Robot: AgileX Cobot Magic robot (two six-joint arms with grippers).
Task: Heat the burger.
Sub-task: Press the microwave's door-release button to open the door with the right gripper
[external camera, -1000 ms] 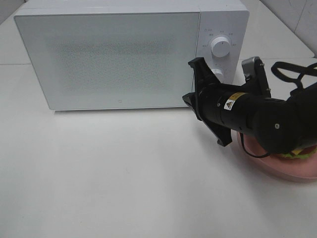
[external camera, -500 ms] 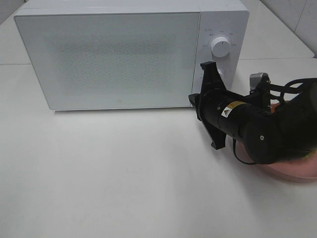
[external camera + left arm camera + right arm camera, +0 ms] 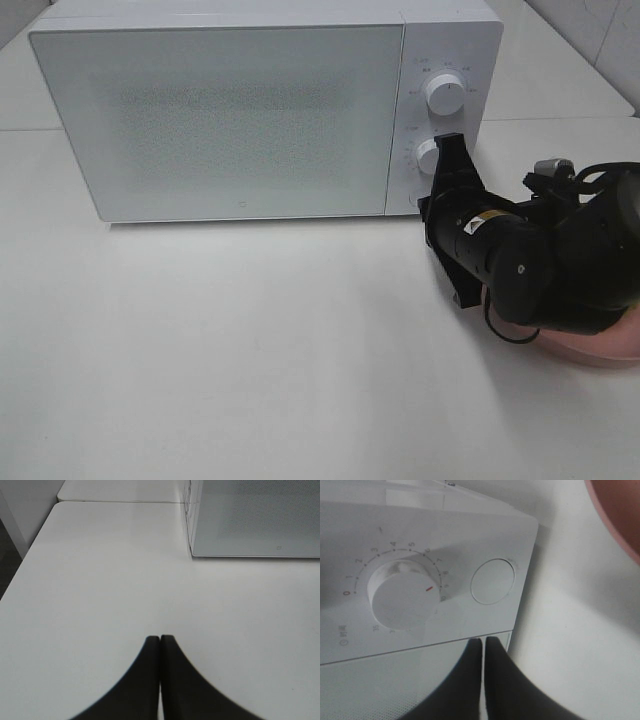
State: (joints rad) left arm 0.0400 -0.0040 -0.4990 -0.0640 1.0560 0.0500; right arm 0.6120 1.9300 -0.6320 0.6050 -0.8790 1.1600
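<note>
- The burger does not show in any of my three views, so I cannot tell exactly where it sits.
- A pink plate (image 3: 606,350) lies on the white table (image 3: 250,350) at the far right. My right arm (image 3: 545,270) crosses over most of it, so only its near rim shows.
- A white microwave (image 3: 220,110) stands at the back of the table with its door shut. Its control panel, on the right side, carries an upper dial (image 3: 443,93) and a lower dial (image 3: 428,156).
- My right arm points at the lower part of that control panel, close in front of it.
- In the right wrist view the right gripper (image 3: 483,641) is clenched, its two dark fingers pressed together with nothing between them.
- Its tips lie by the seam between the door and the control panel, just beside a round button (image 3: 492,581). I cannot tell whether they touch the microwave.
- The numbered dial (image 3: 402,595) beside that button has a red mark on its face.
- The left gripper (image 3: 160,639) is also clenched and holds nothing. It hangs over bare table, well apart from the microwave's left corner.
</note>
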